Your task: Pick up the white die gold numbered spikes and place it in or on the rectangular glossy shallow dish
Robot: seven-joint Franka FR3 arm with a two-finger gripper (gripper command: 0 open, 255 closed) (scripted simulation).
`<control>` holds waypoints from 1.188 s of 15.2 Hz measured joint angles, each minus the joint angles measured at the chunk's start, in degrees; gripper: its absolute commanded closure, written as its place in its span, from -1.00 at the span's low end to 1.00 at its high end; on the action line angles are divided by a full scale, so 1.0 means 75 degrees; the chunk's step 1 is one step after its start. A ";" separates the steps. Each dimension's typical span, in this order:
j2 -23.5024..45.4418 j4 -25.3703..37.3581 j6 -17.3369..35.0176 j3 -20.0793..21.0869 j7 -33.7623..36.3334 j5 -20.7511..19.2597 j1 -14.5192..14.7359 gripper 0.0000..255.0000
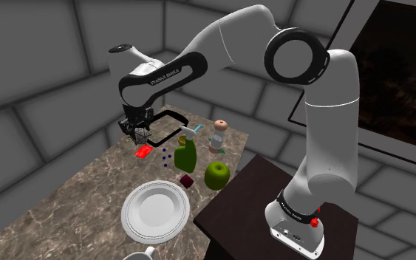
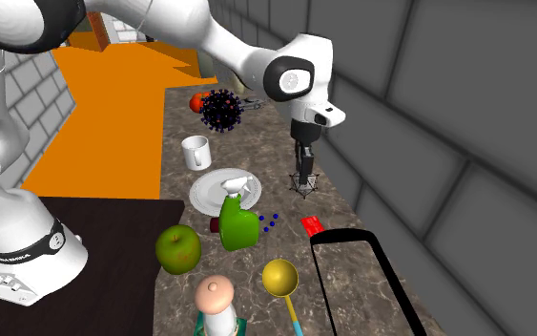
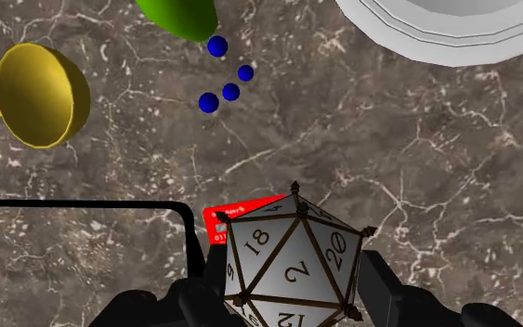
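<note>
**Grip.** The gripper (image 3: pixel 292 299) is clamped on the white die (image 3: pixel 292 265), with one black finger (image 3: pixel 380 290) on each side. The gold-edged, numbered faces point toward the wrist camera. The hold looks centred.

**Position.** In the second exterior view, the gripper and die hang right of centre. They appear to be just clear of the marble counter (image 3: pixel 417 167).

**Target.** The black-rimmed rectangular dish (image 2: pixel 347 233) lies at the lower right of that view, near the gripper. A red card (image 2: pixel 312 225) lies on the counter between them, just beside the dish's near rim.

**Step in hand, as judged.** The die is lifted, and carrying it to the dish is due.

**Recommendations.**
- Travel toward the lower right of the second exterior view at the present height, passing above the card and the rim.
- Stop over the middle of the dish floor, not over the rim.
- Lower until the spikes are close to the floor, then open the fingers.
- Release low, because a many-faced, spiked die will likely tumble if dropped and the dish is shallow.

**Hazards.** A gold ladle (image 2: pixel 280 279) lies near the dish's left edge, and a green spray bottle (image 2: pixel 237 221) stands further left. Keep the path away from that side.
</note>
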 measured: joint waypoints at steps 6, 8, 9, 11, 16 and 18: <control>0.0107 0.0220 0.0006 -0.0222 -0.0870 0.0051 -0.0626 1.00; 0.0232 0.0499 -0.0103 -0.0303 -0.1216 0.0074 -0.0847 1.00; 0.0354 0.0671 -0.0127 -0.0351 -0.1387 0.0074 -0.0956 1.00; 0.0496 0.0959 -0.0237 -0.0424 -0.1705 0.0097 -0.1158 1.00; 0.0982 0.1817 -0.0504 -0.0596 -0.2467 0.0141 -0.1635 1.00; 0.1142 0.2104 -0.0599 -0.0650 -0.2722 0.0159 -0.1801 1.00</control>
